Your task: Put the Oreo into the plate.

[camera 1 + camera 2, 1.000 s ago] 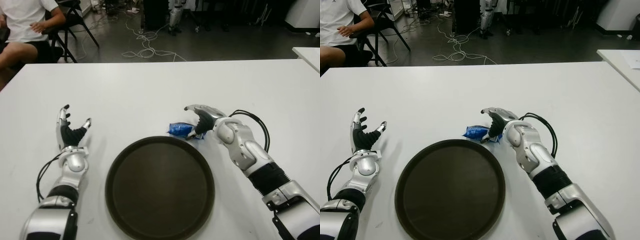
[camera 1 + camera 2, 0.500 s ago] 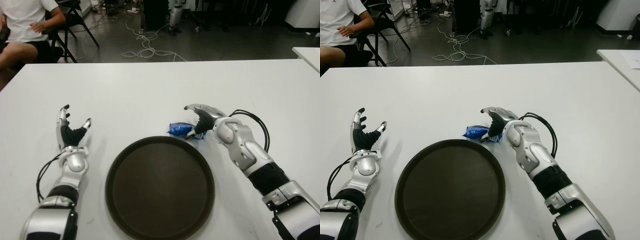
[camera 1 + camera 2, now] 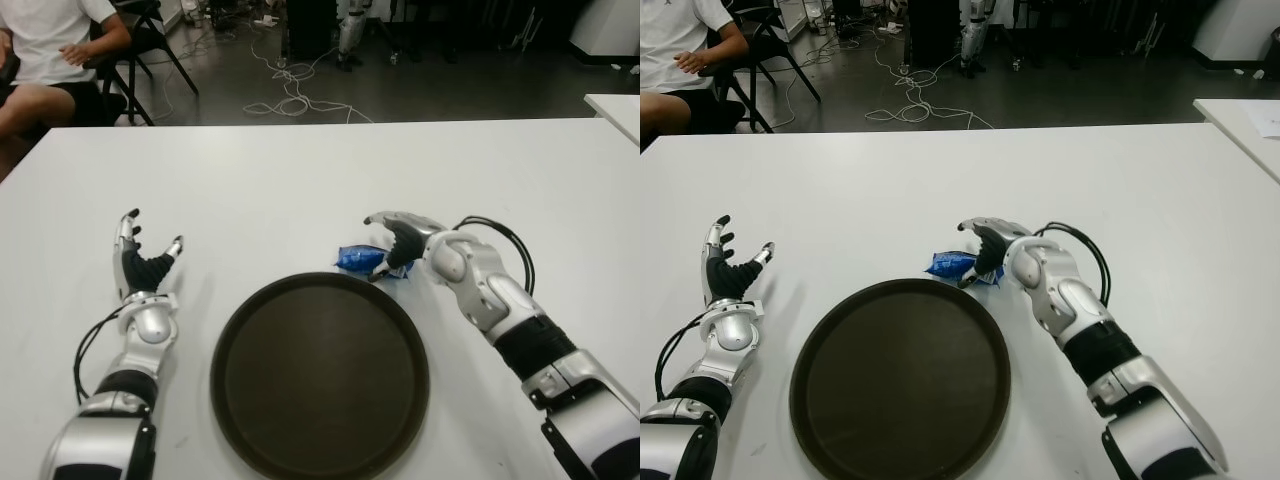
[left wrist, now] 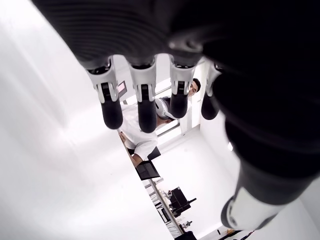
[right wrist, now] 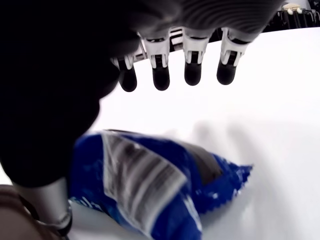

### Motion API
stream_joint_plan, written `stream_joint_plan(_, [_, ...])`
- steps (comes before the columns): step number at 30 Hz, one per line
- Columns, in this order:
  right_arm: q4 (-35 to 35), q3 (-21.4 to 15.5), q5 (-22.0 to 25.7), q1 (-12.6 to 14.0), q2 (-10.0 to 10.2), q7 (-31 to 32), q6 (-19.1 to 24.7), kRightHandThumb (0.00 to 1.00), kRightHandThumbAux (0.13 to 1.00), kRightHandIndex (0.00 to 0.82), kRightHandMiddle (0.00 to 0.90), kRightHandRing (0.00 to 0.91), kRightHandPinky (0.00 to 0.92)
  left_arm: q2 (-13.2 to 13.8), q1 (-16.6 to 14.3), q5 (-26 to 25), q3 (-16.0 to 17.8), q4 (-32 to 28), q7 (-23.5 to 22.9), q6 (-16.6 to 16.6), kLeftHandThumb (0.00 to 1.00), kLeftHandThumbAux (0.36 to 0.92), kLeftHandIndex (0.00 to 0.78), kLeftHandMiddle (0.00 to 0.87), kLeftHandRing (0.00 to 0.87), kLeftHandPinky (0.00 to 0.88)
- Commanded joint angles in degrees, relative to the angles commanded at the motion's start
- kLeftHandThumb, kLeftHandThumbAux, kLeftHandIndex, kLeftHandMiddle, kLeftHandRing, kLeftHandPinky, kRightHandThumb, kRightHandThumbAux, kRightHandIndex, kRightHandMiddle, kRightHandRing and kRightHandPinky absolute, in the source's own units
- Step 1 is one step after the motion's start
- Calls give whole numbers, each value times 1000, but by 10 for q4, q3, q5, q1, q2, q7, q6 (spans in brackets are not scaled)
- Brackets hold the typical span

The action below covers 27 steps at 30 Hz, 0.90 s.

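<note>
1. Since a second ago my right hand (image 3: 392, 240) has crept a little toward the Oreo (image 3: 362, 260), and its forearm has swung slightly; the Oreo, the plate (image 3: 320, 372) and my left hand (image 3: 140, 262) show no change of place.
2. The Oreo, a blue packet, lies on the tabletop (image 3: 300, 180) just beyond the plate's far rim, toward its right side. Whether it touches the rim I cannot tell.
3. Its long axis runs roughly left to right across my view, one crimped end (image 5: 235, 180) pointing toward the right hand.
4. The right hand sits at the packet's right end, arched above it. In the right wrist view the four fingers (image 5: 192, 72) hang straight, well apart from the wrapper, and the thumb (image 5: 47, 200) comes down beside the packet's edge. The hand is spread, with nothing gripped yet.
5. The packet lies to the left of the palm and slightly nearer me, so I judge the fingers must curl down over the far side while the thumb closes from the near side.
6. The right hand is far closer than the left, which shows well to the left of the plate, fingers up and spread, holding nothing.
7. Once pinched, the carry is short: toward me, over the rim.
</note>
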Motion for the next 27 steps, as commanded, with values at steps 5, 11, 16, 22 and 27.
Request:
stream_joint_plan(5, [6,3,-1,-7,5,9,15,0,754,0,0,0,15,0,-1,0,0,0,0,0,292,761,119,105,123,177])
stream_joint_plan(11, [20,8,-1,-16,13,16,37,0,756,0,0,0,4,0,1,-1,1,-1,-1,-4,297,770,123,105,125,187])
stream_joint_plan(16, [52,14,-1,-27,22,6,39,0,760,0,11,10,2,1,1,1,0,-2,0,-2,269,775,116,110,128,179])
stream_joint_plan(22, [66,21,-2,-36,23,14,42,0,768,0,19,20,5,0,0,0,0,-3,0,-1,277,768,104,107,120,160])
stream_joint_plan(27, [76,31,-6,-43,22,23,39,0,784,9,39,33,8,0,0,2,-2,-4,2,1,282,763,107,104,118,166])
